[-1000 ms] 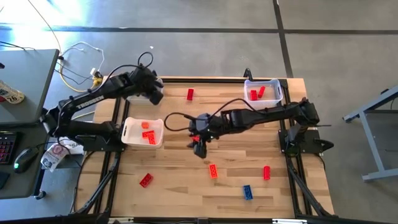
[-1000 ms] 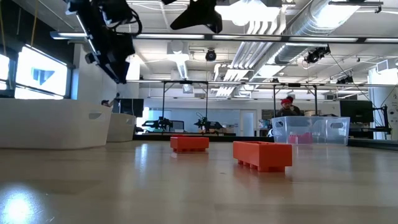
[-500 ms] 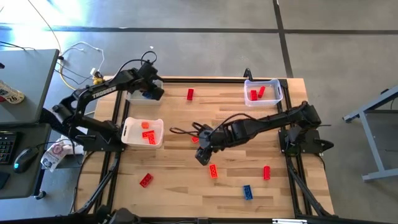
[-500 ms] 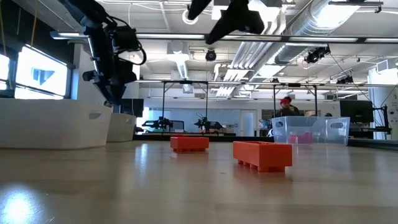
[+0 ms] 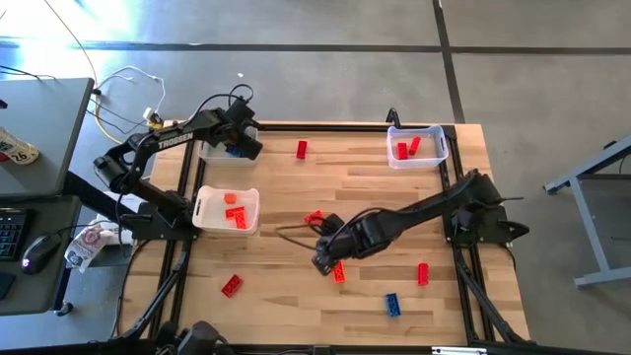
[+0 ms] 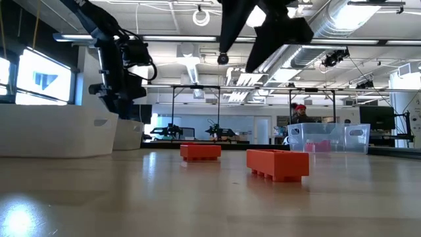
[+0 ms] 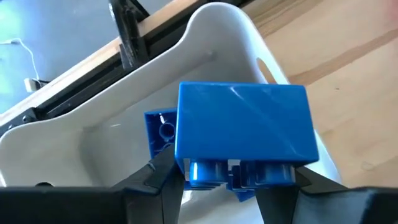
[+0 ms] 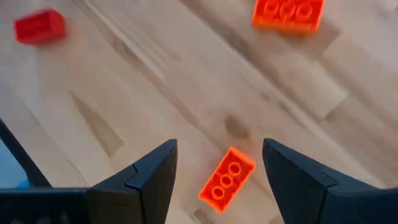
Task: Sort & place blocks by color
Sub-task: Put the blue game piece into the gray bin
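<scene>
The wooden table (image 5: 296, 306) is the biggest thing here, and 2 dark arms reach over it.

The right arm stretches from the right side to the middle. The right gripper (image 5: 323, 261) hangs low with its fingers spread wide and nothing in them. An orange block (image 8: 227, 179) lies flat on the wood right under the gap between those fingers, not touched by them (in the high view it sits just to the near side of the gripper).

The left arm bends over the far left corner. The left gripper (image 7: 227, 180) holds a blue block (image 7: 242, 130) between its fingertips, over a white bin (image 7: 217, 37) at that corner. A second blue block (image 7: 160, 130) lies down in that bin.

There are 2 more bins. Another white bin (image 5: 202, 205) sits on the left side, nearer than the first, with orange blocks (image 5: 235, 215) in it. A clear bin (image 5: 394, 131) sits at the far right with 2 red blocks (image 5: 402, 150) in it.

Small blocks lie loose on the table. A far red block (image 5: 302, 149) lies between the far bins. A middle red block (image 5: 313, 217) lies just beyond the right gripper. A near left red block (image 5: 233, 286) lies alone. A right red block (image 5: 423, 273) is near a loose blue block (image 5: 392, 304).
</scene>
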Available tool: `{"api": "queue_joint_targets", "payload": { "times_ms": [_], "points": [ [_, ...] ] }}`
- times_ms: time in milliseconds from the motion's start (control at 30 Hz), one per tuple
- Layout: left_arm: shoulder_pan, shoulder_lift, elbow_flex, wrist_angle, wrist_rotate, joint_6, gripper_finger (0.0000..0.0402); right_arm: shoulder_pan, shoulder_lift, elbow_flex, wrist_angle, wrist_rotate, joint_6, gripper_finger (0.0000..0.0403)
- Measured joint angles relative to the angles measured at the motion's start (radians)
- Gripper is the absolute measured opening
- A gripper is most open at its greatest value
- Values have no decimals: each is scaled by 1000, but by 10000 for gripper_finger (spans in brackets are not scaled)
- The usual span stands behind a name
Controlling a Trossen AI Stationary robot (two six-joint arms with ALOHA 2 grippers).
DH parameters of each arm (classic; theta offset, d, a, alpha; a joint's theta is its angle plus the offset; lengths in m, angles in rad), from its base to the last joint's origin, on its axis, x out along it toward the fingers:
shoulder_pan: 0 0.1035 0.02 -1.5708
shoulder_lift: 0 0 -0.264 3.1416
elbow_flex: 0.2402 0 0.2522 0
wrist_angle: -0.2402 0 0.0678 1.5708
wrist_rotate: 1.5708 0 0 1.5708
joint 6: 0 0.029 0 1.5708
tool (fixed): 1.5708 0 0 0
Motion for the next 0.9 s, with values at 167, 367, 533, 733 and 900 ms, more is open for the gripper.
{"api": "queue_joint_targets", "payload": {
  "times_ms": [167, 367, 533, 733, 900],
  "points": [
    [1, 0, 0, -11, -24, -47, 145, 31, 54, 0, -2, -27, 62, 222],
    [1, 0, 0, -48, -24, -47, 145, 53, 120, 0, -2, -63, 112, 222],
    [4, 0, 0, -51, -65, -45, 146, 67, 158, 0, 2, -70, 163, 222],
    [5, 0, 0, -51, -68, -39, 145, 92, 169, 0, 1, -58, 227, 222],
    [5, 0, 0, -51, -23, -34, 145, 109, 169, 0, -1, -21, 273, 222]
  ]
}}
